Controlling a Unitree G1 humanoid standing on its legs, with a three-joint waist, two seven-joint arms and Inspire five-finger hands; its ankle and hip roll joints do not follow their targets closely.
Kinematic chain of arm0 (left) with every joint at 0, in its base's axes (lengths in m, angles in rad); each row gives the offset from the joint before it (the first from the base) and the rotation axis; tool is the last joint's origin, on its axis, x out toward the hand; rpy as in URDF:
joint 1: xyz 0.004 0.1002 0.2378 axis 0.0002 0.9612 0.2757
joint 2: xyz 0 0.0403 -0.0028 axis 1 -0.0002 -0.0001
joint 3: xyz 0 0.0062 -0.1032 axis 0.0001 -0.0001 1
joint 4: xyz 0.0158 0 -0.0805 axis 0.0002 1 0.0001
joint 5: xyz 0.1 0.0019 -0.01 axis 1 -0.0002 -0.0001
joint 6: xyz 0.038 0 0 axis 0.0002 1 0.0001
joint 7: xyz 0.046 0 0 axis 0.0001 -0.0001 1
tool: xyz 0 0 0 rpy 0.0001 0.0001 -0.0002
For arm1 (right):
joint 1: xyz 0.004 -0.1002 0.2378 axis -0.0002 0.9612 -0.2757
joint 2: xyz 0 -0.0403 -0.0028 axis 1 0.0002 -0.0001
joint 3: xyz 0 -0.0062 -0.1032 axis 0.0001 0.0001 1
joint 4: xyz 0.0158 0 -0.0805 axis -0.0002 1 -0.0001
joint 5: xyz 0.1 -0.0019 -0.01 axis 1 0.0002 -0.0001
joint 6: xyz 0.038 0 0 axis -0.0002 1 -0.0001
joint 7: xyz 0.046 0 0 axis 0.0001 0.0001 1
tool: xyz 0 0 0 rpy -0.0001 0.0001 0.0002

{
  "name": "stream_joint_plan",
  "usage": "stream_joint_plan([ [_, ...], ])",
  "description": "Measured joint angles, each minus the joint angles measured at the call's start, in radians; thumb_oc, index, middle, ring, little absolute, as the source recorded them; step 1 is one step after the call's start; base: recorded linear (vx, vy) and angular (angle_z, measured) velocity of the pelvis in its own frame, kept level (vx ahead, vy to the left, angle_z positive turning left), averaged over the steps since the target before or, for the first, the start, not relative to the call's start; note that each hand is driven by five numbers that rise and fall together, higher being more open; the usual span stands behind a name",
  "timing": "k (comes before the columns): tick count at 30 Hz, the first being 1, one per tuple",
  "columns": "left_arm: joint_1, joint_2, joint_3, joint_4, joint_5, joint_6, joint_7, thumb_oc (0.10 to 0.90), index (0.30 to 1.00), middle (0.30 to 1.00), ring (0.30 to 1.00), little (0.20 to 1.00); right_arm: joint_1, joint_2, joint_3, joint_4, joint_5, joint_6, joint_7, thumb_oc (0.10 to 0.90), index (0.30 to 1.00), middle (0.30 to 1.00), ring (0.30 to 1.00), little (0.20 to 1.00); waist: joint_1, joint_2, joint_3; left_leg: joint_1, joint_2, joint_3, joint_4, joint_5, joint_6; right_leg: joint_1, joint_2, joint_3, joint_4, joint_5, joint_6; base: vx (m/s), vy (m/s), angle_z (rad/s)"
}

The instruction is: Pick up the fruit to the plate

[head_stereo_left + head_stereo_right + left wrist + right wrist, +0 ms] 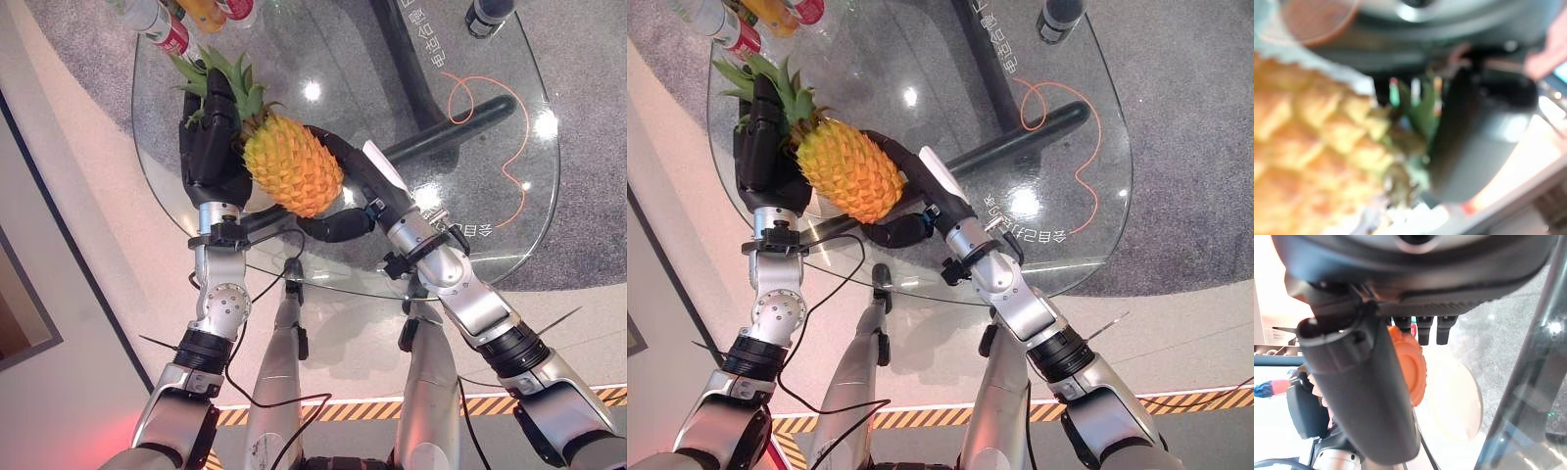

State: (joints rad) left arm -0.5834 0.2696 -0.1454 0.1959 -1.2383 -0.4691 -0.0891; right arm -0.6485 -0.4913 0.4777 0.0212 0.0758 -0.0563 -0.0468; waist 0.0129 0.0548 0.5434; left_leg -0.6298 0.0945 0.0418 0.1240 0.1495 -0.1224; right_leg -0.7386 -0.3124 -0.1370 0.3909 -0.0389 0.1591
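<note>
Left eye view, pineapple (pixel 292 164) between both hands (fingertips hidden behind fruit)

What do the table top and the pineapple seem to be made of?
Table top: clear glass, glossy; the floor shows through it and lamps glint on it. Pineapple: scaly orange-yellow rind with green leaves, held between both hands; whether real or plastic cannot be told.

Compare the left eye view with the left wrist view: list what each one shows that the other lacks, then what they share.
Left eye view alone: the right hand against the fruit, the round glass table, an orange cord on it. Left wrist view alone: a close look at the rind's scales and a brownish dish. Shared: the pineapple, its green crown, the left hand beside it.
</note>
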Motion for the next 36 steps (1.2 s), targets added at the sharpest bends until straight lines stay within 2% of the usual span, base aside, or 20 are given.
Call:
stream_joint_plan([
  [7, -0.008, -0.026, 0.008, 0.000, 0.000, -0.063, 0.043, 0.100, 0.300, 0.300, 0.300, 0.200, 0.001, 0.023, -0.007, 0.001, -0.018, 0.001, -0.051, 0.800, 0.900, 0.900, 0.900, 0.900, -0.004, 0.000, 0.000, -0.001, 0.000, 0.000, 0.000, 0.000, 0.000, -0.001, 0.000, 0.000, 0.000, 0.000, 0.000, 0.00, 0.000, 0.00],
  [14, -0.006, -0.029, 0.013, 0.000, 0.001, -0.090, 0.081, 0.100, 0.300, 0.300, 0.300, 0.200, 0.003, 0.025, -0.044, 0.003, -0.036, 0.007, -0.104, 0.800, 0.900, 0.900, 0.900, 0.900, -0.004, 0.000, 0.000, -0.002, 0.000, 0.000, -0.001, 0.000, 0.000, -0.002, 0.000, 0.000, 0.000, -0.001, 0.001, 0.00, 0.000, 0.00],
  [18, -0.003, -0.034, 0.023, 0.000, 0.034, -0.113, 0.102, 0.100, 0.300, 0.300, 0.300, 0.200, 0.003, 0.024, -0.087, 0.003, -0.036, 0.010, -0.136, 0.800, 0.900, 0.900, 0.900, 0.900, -0.005, 0.000, 0.000, -0.002, 0.000, 0.000, -0.001, 0.000, 0.000, -0.002, 0.000, 0.000, 0.000, -0.001, 0.001, 0.00, 0.000, 0.00],
  [25, -0.003, -0.047, 0.048, 0.000, 0.092, -0.152, 0.170, 0.100, 0.300, 0.300, 0.300, 0.200, 0.003, 0.025, -0.091, 0.004, -0.036, 0.016, -0.144, 0.800, 0.900, 0.900, 0.900, 0.900, -0.009, 0.000, 0.000, -0.002, 0.000, 0.000, -0.001, 0.000, 0.000, -0.002, 0.000, 0.000, 0.000, -0.001, 0.001, 0.00, 0.000, 0.00],
  [31, -0.004, -0.049, 0.053, 0.000, 0.187, -0.188, 0.272, 0.100, 0.300, 0.300, 0.300, 0.200, 0.003, 0.026, -0.091, 0.008, -0.036, 0.028, -0.153, 0.800, 0.900, 0.900, 0.900, 0.900, -0.007, 0.000, 0.000, -0.002, 0.000, 0.000, -0.001, 0.000, 0.000, -0.002, 0.000, 0.000, 0.000, -0.001, 0.001, 0.00, 0.000, 0.00],
  [36, -0.004, -0.050, 0.076, 0.000, 0.391, -0.194, 0.451, 0.100, 0.300, 0.300, 0.300, 0.200, 0.002, 0.026, -0.091, 0.021, -0.036, 0.030, -0.168, 0.800, 0.900, 0.900, 0.900, 0.900, -0.008, 0.000, 0.000, -0.002, 0.000, 0.000, 0.000, 0.000, 0.000, -0.002, 0.000, 0.000, 0.001, -0.001, 0.001, 0.00, 0.000, 0.00],
])
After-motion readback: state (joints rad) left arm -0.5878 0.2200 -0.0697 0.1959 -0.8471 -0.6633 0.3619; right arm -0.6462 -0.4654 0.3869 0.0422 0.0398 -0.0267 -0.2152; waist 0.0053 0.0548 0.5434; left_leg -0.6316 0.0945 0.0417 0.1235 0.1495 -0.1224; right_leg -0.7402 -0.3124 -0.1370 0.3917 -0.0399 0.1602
